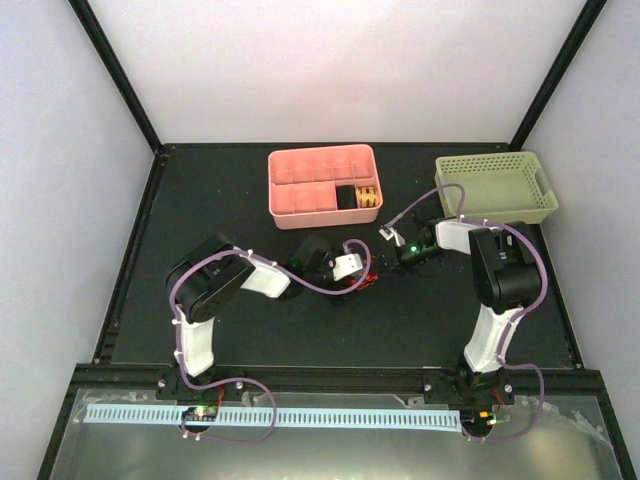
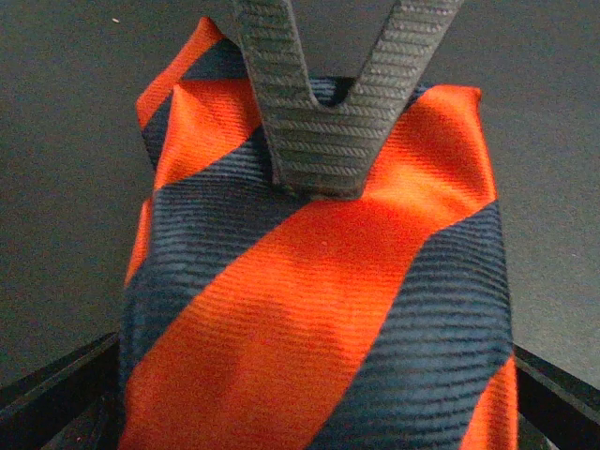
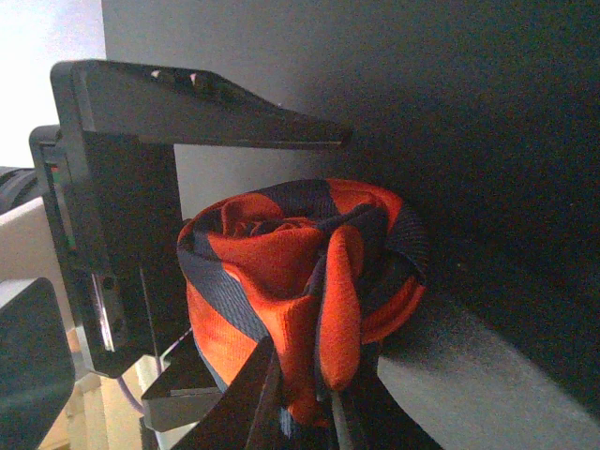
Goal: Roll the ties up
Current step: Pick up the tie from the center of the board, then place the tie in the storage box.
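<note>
Loosely inside the left hand (image 2: 316,349), the rolled tie (image 2: 319,309).

A pink tray (image 1: 300,172) and green basket (image 1: 497,213) sit apart on the black table (image 1: 230,190).

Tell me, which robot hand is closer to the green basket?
Right. The right hand, pinching the tie, sits front-left of the green basket; the left hand is farther left, in front of the pink tray.

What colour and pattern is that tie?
Orange-red with broad dark navy diagonal stripes. The tie shows best in the left wrist view, close up.
</note>
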Tool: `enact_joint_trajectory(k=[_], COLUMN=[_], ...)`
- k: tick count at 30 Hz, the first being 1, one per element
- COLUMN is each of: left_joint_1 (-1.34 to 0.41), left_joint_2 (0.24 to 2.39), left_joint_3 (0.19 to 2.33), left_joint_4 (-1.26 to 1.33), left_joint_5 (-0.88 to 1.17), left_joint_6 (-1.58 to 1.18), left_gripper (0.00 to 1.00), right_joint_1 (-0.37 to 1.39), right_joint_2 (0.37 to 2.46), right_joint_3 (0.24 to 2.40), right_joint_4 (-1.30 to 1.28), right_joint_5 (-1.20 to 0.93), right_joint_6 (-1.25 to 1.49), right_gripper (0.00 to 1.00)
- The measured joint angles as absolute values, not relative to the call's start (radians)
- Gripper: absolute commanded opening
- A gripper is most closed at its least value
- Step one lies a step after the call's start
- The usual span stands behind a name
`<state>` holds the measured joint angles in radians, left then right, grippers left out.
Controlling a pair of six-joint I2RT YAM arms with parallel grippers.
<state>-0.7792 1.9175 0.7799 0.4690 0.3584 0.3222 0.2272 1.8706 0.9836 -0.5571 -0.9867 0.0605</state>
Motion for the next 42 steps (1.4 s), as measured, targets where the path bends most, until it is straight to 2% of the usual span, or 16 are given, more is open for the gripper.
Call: enact_joint_trajectory(k=[6,7,13,14,15,17,18,23,30,35,42], left_joint_1=[-0.780,-0.780,-0.780,-0.782,-0.783,-0.783,-0.783,-0.771,-0.649,-0.487,-0.319], left_joint_2=[1.978,1.987,2.009,2.009,2.008,2.000,1.988,1.885,1.568,1.409,1.340], left_joint_3=[0.846,0.855,0.879,0.879,0.879,0.870,0.859,0.785,0.701,0.694,0.693], left_joint_4=[0.484,0.487,0.481,0.479,0.479,0.478,0.475,0.408,0.276,0.136,0.012], left_joint_5=[0.375,0.379,0.422,0.427,0.430,0.434,0.435,0.461,0.604,0.728,0.862], left_joint_6=[0.321,0.321,0.326,0.325,0.330,0.335,0.339,0.313,0.304,0.324,0.313], left_gripper=[0.99,0.96,0.56,0.57,0.65,0.91,0.98,0.99,0.99,0.99,0.99], right_joint_1=[0.229,0.229,0.230,0.230,0.231,0.235,0.236,0.240,0.240,0.241,0.301], right_joint_2=[1.861,1.860,1.850,1.847,1.843,1.839,1.837,1.814,1.741,1.698,1.715], right_joint_3=[0.973,0.971,0.968,0.968,0.968,0.968,0.968,0.971,1.069,1.242,1.618], right_joint_4=[-0.556,-0.556,-0.557,-0.558,-0.564,-0.567,-0.570,-0.599,-0.722,-0.836,-0.993], right_joint_5=[-0.992,-0.992,-0.990,-0.989,-0.989,-0.986,-0.986,-0.966,-0.879,-0.802,-0.638], right_joint_6=[0.046,0.045,0.042,0.042,0.043,0.043,0.042,0.025,-0.082,-0.198,-0.396], right_gripper=[0.02,0.02,0.01,0.01,0.02,0.02,0.01,0.02,0.01,0.02,0.01])
